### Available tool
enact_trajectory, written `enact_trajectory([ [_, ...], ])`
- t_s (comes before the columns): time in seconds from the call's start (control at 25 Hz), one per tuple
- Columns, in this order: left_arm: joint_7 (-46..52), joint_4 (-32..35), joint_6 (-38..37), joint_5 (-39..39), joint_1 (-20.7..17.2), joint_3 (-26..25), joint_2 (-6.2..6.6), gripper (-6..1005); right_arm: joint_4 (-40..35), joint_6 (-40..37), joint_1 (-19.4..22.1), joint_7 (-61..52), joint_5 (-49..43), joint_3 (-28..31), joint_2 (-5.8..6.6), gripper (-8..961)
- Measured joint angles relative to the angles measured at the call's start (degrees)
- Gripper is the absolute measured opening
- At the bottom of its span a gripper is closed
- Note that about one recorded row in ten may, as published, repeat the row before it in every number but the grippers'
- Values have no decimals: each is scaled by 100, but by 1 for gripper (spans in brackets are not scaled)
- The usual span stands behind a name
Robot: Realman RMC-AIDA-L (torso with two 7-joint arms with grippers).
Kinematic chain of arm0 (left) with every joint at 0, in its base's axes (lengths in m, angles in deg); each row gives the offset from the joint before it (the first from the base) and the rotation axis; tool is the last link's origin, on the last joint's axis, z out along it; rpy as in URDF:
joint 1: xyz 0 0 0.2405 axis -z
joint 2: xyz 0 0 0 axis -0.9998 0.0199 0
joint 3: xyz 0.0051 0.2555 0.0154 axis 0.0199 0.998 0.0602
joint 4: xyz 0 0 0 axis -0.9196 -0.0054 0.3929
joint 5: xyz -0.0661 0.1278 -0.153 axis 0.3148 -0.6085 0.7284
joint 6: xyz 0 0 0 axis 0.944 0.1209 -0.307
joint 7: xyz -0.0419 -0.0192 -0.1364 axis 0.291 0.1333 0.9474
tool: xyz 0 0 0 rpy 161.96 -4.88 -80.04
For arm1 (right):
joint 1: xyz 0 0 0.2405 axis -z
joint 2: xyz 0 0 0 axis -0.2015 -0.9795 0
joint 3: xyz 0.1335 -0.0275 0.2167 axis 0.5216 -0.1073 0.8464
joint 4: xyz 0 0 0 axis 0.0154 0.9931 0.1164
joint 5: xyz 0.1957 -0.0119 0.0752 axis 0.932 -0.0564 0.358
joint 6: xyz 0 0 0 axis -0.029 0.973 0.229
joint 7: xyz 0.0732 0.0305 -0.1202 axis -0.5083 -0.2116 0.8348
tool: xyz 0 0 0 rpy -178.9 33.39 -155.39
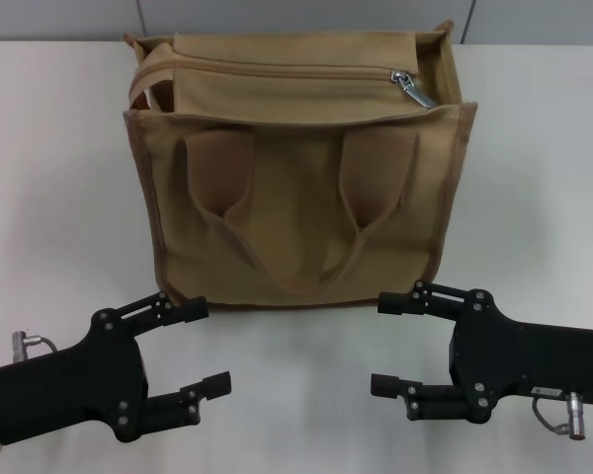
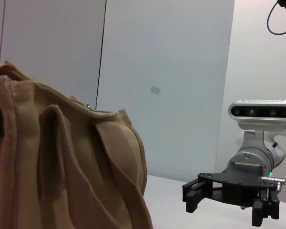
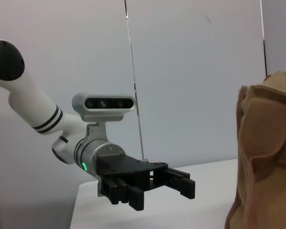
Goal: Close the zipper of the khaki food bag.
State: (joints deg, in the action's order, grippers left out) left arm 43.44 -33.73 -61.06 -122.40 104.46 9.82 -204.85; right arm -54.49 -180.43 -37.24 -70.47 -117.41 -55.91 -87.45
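The khaki food bag [image 1: 296, 197] stands upright at the middle back of the white table, its looped handle hanging down its front. The zipper [image 1: 277, 69] runs along its top. The silver slider [image 1: 407, 83] sits at the right end, its pull tab lying to the right. A gap shows at the zipper's left end. My left gripper [image 1: 213, 346] is open and empty, low on the table in front of the bag's left corner. My right gripper [image 1: 380, 344] is open and empty in front of the right corner. Neither touches the bag.
The white table [image 1: 534, 178] lies bare on both sides of the bag, with a grey wall behind. The left wrist view shows the bag's side [image 2: 62, 167] and the right gripper [image 2: 229, 198] beyond it. The right wrist view shows the left gripper [image 3: 152, 188] and the bag's edge [image 3: 267, 157].
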Motion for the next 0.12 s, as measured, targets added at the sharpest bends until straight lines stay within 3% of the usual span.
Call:
enact_trajectory([
  [0.12, 0, 0, 0, -6, 11, 2, 0, 786, 7, 5, -5, 2, 0, -2, 0, 802],
])
